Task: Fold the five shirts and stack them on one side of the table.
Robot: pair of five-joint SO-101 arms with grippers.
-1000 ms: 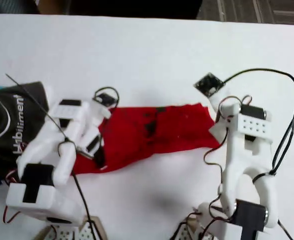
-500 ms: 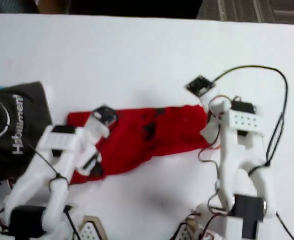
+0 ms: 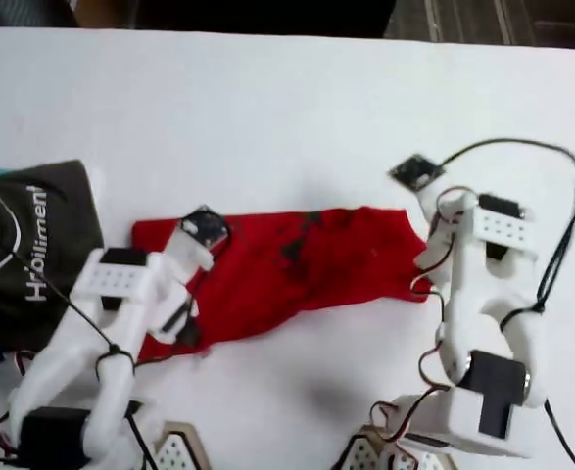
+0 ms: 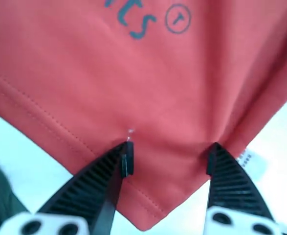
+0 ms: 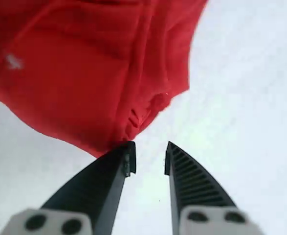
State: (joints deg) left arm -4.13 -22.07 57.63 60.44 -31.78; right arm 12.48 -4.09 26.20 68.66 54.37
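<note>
your left gripper (image 4: 168,152) is open, ribbed black fingers spread over the stitched, pointed corner of the red shirt (image 3: 307,259), lower left.

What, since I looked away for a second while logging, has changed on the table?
The left gripper drew back toward the near edge with its arm, uncovering the left end of the red shirt; it is open over the hem there. The right gripper nudged left, then returned to the shirt's right end, open beside its corner. The red shirt and the folded black shirt lie about as before.
</note>
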